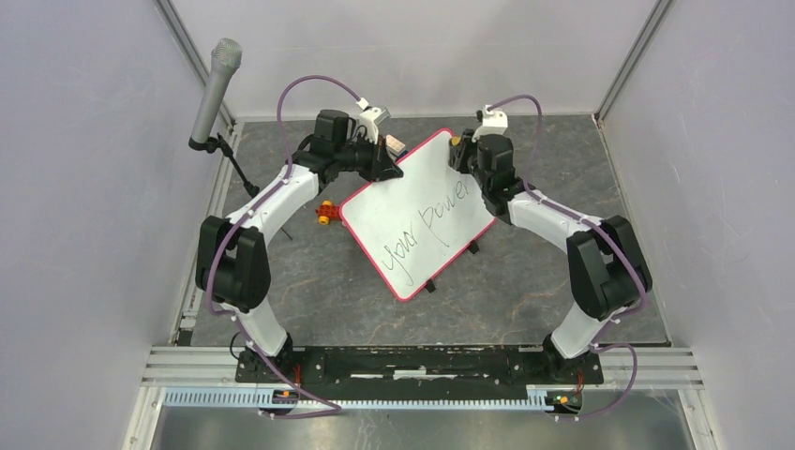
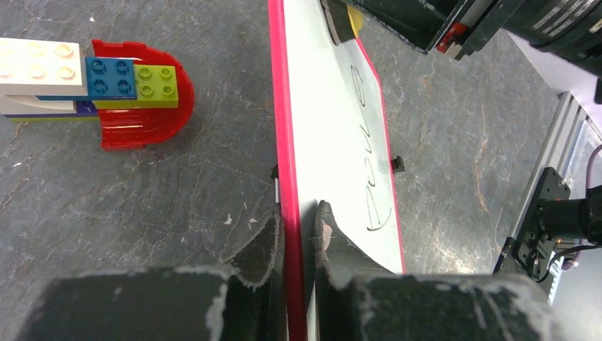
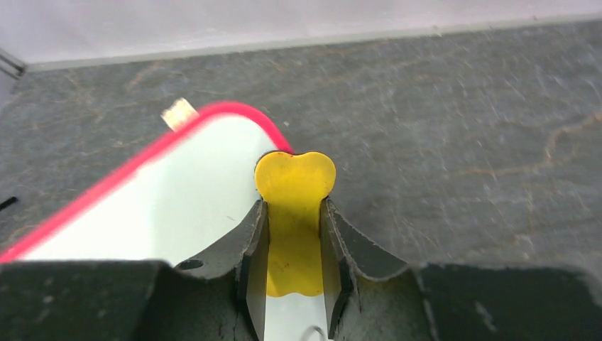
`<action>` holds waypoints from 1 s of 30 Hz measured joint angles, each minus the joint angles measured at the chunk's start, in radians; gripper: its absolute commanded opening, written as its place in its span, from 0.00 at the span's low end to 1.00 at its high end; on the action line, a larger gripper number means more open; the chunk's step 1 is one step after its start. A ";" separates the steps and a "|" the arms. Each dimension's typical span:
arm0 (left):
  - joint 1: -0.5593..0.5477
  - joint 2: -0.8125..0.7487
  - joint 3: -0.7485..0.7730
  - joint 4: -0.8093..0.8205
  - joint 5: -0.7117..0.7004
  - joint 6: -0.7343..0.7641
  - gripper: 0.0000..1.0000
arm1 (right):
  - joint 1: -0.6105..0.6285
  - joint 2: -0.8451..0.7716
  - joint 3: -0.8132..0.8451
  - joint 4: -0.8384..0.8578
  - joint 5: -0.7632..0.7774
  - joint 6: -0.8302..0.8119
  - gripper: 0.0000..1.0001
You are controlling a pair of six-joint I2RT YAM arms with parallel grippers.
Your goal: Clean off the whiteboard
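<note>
Nearby, toy bricks [image 2: 106,89] beside whiteboard [image 1: 417,220], yellow pad [image 3: 294,177] gripped

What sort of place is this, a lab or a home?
Likely a robotics lab test cell: the left arm and right arm mounted at a metal rail, plain panel walls around the table, a microphone on a stand.

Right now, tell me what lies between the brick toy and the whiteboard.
Only bare grey table, shown in the left wrist view, separates the brick toy from the whiteboard.
</note>
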 measured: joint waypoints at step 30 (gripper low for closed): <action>-0.018 -0.005 0.006 0.003 -0.026 0.031 0.02 | 0.122 -0.127 -0.222 0.117 0.013 0.164 0.27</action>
